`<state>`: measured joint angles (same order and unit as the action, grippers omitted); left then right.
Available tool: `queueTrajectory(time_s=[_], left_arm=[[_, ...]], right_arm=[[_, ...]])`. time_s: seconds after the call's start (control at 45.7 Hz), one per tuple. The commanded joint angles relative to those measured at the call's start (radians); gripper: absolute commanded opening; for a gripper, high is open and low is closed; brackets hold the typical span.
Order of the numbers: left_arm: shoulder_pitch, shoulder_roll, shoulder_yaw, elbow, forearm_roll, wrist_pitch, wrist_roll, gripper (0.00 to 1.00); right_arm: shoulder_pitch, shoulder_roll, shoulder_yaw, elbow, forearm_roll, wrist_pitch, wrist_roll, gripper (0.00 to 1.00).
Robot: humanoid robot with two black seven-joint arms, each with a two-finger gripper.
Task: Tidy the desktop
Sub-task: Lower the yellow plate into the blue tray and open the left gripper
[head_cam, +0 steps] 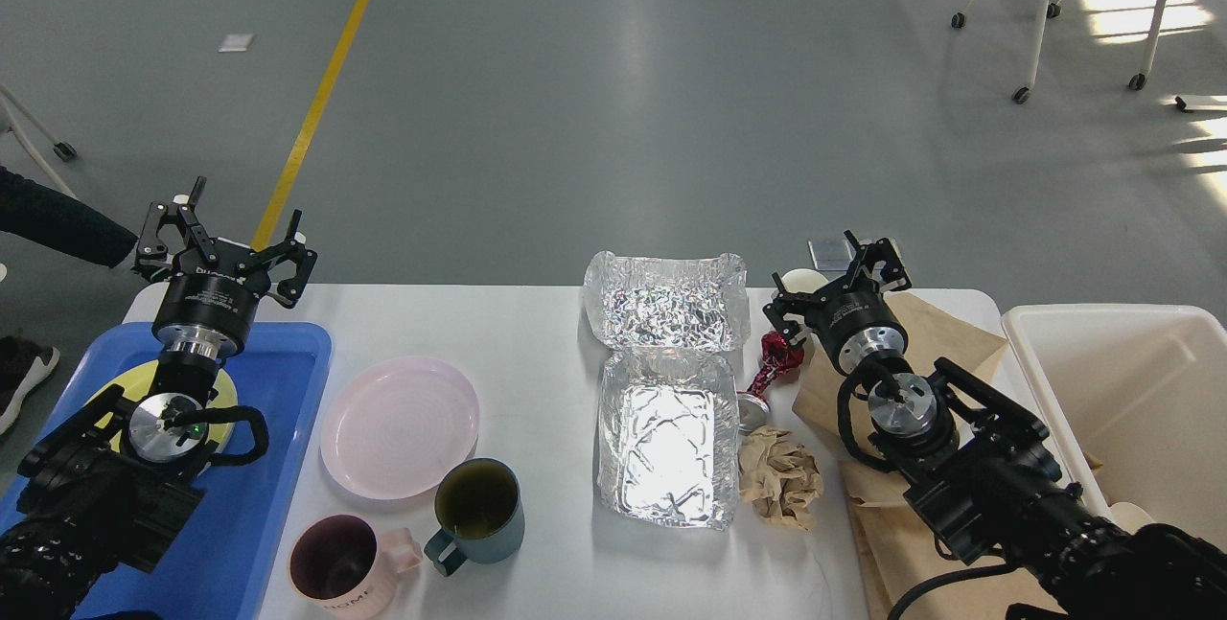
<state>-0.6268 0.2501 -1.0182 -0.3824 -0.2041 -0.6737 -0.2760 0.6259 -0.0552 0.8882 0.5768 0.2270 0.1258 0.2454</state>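
Standing nearest the front edge of the large white matte desktop (537, 332) are a glossy pale pink mug with a maroon inside and a dark teal mug (477, 508), both open-mouthed and round; a careless sweep could tip either, since liquid may sit inside the teal one. Just behind lies a smooth pink plastic plate (399, 426), and left of it a blue plastic tray (278, 467) holding a yellow plate. At mid-table a crinkled aluminium foil container (668, 452) with its lid folded back looks flimsy and would likely crush under a firm pinch. Beside it sit a crumpled brown paper wad (781, 478), a red foil wrapper (773, 361), a flat brown paper bag (935, 332), and a cream-white plastic bin (1122, 380) at the right edge. Farthest back, the left gripper (222, 239) hangs spread wide and empty; the right gripper (842, 277) hovers over the bag, fingers parted, holding nothing.
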Motion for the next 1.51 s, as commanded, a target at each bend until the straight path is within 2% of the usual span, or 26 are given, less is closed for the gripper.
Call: queueTrajectory(time_s=[0.0, 0.723, 0.854, 0.898, 1.051, 1.16, 1.314, 1.489], left_arm=[[0.002, 0.0, 0.001, 0.0, 0.002, 0.002, 0.0, 0.97], [-0.013, 0.003, 0.02, -0.003, 0.003, 0.031, 0.008, 0.97], [-0.056, 0.063, 0.039, -0.012, 0.014, 0.054, 0.026, 0.97], [-0.077, 0.121, 0.099, -0.013, 0.014, 0.049, 0.028, 0.97], [-0.159, 0.202, 0.347, -0.015, 0.014, 0.019, 0.012, 0.97], [-0.204, 0.282, 0.565, -0.021, 0.014, -0.033, 0.017, 0.97], [-0.35, 0.36, 0.946, -0.024, 0.015, -0.06, 0.028, 0.97], [-0.556, 0.367, 1.375, -0.021, 0.017, -0.06, 0.029, 0.97]], right_arm=[[0.0, 0.0, 0.0, 0.0, 0.0, 0.0, 0.0, 1.0], [0.0, 0.0, 0.0, 0.0, 0.0, 0.0, 0.0, 1.0], [0.0, 0.0, 0.0, 0.0, 0.0, 0.0, 0.0, 1.0], [0.0, 0.0, 0.0, 0.0, 0.0, 0.0, 0.0, 1.0], [0.0, 0.0, 0.0, 0.0, 0.0, 0.0, 0.0, 1.0], [0.0, 0.0, 0.0, 0.0, 0.0, 0.0, 0.0, 1.0], [0.0, 0.0, 0.0, 0.0, 0.0, 0.0, 0.0, 1.0], [0.0, 0.0, 0.0, 0.0, 0.0, 0.0, 0.0, 1.0]])
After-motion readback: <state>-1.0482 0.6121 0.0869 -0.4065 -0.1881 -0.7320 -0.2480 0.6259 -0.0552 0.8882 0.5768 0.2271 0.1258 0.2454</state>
